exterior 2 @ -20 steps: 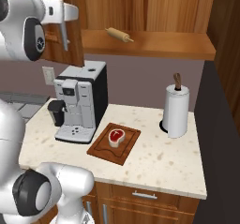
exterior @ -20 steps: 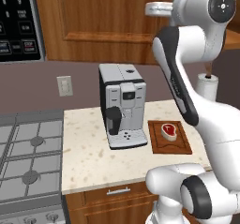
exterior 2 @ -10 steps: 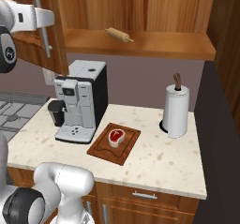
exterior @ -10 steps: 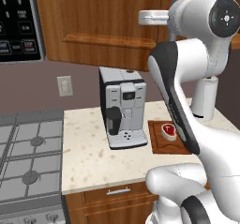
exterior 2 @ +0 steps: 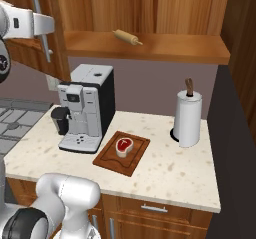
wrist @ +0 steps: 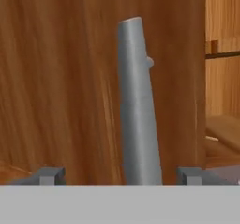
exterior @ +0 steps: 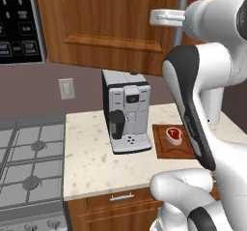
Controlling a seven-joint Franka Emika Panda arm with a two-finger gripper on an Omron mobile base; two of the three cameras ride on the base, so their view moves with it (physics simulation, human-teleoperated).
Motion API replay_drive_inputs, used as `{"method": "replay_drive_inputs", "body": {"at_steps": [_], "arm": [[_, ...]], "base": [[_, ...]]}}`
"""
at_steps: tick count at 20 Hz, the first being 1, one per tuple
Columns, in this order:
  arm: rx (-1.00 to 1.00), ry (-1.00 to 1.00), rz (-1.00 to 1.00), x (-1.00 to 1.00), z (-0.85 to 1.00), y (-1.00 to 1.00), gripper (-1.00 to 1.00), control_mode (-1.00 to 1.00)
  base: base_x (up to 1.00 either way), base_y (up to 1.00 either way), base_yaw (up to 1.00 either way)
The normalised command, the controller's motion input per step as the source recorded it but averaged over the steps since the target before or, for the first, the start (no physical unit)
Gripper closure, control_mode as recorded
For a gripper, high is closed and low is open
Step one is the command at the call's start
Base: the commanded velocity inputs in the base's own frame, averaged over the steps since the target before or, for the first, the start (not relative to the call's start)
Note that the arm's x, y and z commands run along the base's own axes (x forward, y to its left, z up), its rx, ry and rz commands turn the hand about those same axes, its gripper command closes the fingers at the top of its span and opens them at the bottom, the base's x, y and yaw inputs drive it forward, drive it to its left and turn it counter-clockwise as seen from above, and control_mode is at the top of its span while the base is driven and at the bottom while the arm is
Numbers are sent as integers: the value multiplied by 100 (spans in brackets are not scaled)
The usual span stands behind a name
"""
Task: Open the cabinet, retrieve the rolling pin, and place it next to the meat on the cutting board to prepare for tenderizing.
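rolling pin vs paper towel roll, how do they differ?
The rolling pin is slim, tan wood, lying flat on the cabinet shelf; the paper towel roll is thick, white, standing upright on the counter. Both are cylinders, untouched by the gripper.

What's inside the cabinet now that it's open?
On the cabinet shelf lies the rolling pin, alone on the visible stretch. The open door covers the shelf's left end.

Arm is raised high, forearm rising steeply, hand up near top of left base view. Gripper (wrist: 121, 175) is seen w/ jaws spread wide, fingertips (wrist: 50, 175) well apart, nothing clamped betw. them.
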Motion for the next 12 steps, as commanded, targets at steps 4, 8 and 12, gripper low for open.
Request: {"method": "replay_drive_inputs", "body": {"at_steps": [4, 8, 12], "arm": [[22, 0, 0, -80, 8, -38, -100, -100], [27, 0, 0, -87, 19, -47, -100, -100], [28, 1, 0, -67, 20, -61, -100, -100]], "base": [[0, 0, 0], [0, 0, 0], [0, 0, 0]]}}
